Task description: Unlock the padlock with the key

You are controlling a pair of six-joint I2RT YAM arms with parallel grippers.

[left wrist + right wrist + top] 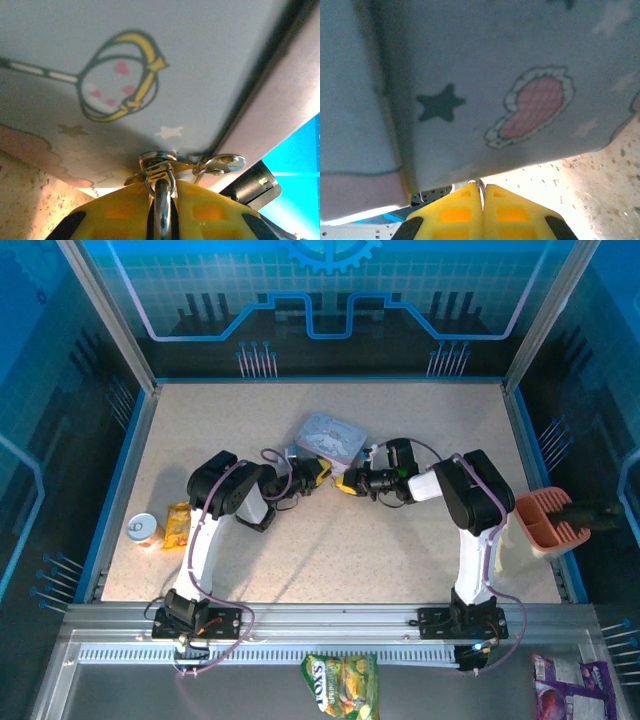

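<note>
Surface: speckled beige table [400,560] inside a blue-panelled enclosure; I see both arms folded in toward its middle.
Left gripper [161,190]: yellow fingers [115,210] drawn nearly together, clamped on a thin silver loop that stands up between the tips.
Padlock [160,176]: I read that silver loop as its shackle. It sits in the left grip, right against the lower edge of the tin [200,75]. The dark body is hidden between the fingers.
Right gripper [483,189]: yellow fingers [515,215] pressed fully together. A silver sliver [480,183] shows at the tips; I cannot tell what it is or whether it is held.
Gripper spacing: from the top camera, the two grippers face each other tip to tip, close together at the tin's near edge.
Tin detail: grey, rectangular, lying flat, printed with stars and pink shapes; small silver fittings [220,162] sit on its edge beside the shackle.
Left of table: small can [145,530] upright, just beside a yellow packet [177,525].
Right edge: orange ribbed holder [548,520].
Near rail: green-yellow snack bag [342,685]; purple packet [560,690] toward the right corner.
</note>
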